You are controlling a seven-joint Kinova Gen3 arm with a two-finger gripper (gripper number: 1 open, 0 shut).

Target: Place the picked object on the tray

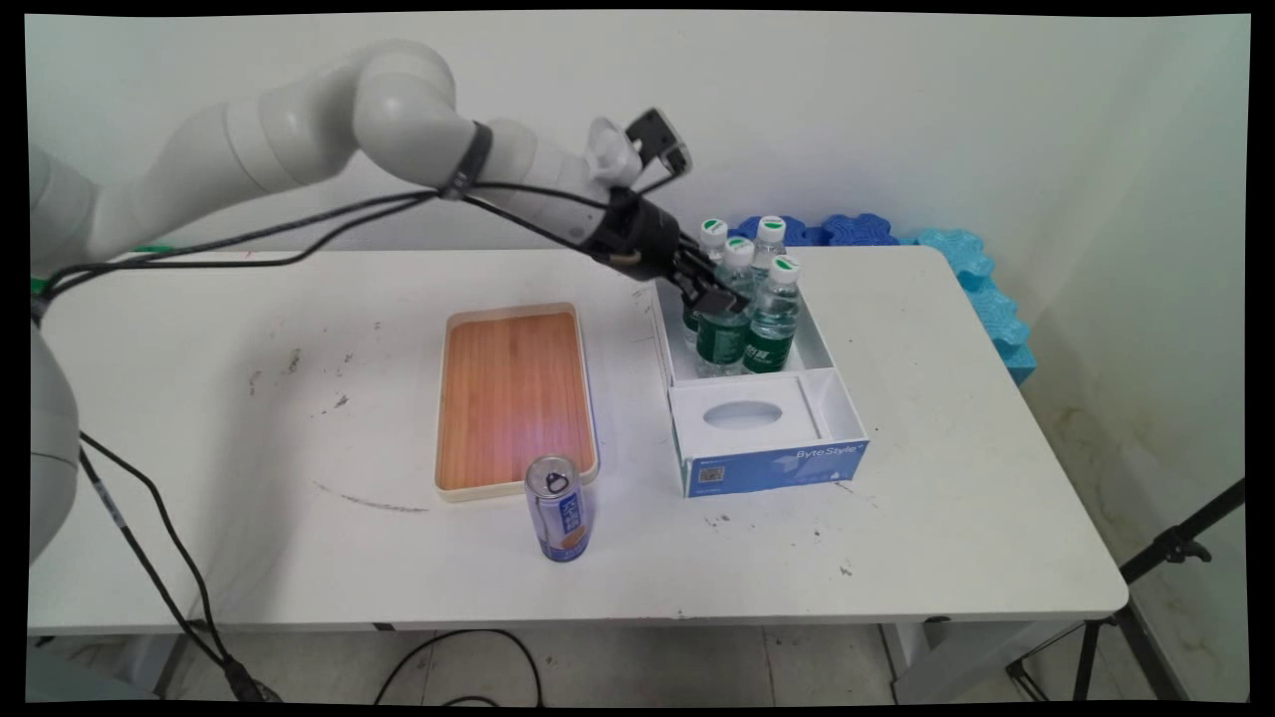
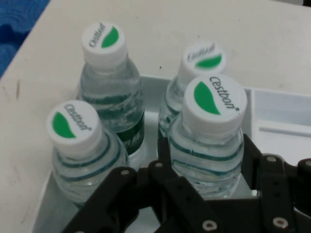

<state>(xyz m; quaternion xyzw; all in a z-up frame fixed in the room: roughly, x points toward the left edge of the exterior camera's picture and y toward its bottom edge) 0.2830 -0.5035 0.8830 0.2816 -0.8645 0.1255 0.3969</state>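
Note:
A white box with a blue front holds several small water bottles with white and green caps in its far compartment. My gripper reaches down into that group from the upper left. It is shut on the near-left water bottle. In the hand view my gripper has that water bottle between its two black fingers, which press on its shoulder. A second bottle stands just left of it, and two more stand behind.
A wooden tray lies left of the box. A blue drink can stands upright at the tray's near corner. Blue foam pieces lie along the wall at the table's far right. A black tripod leg stands off the right edge.

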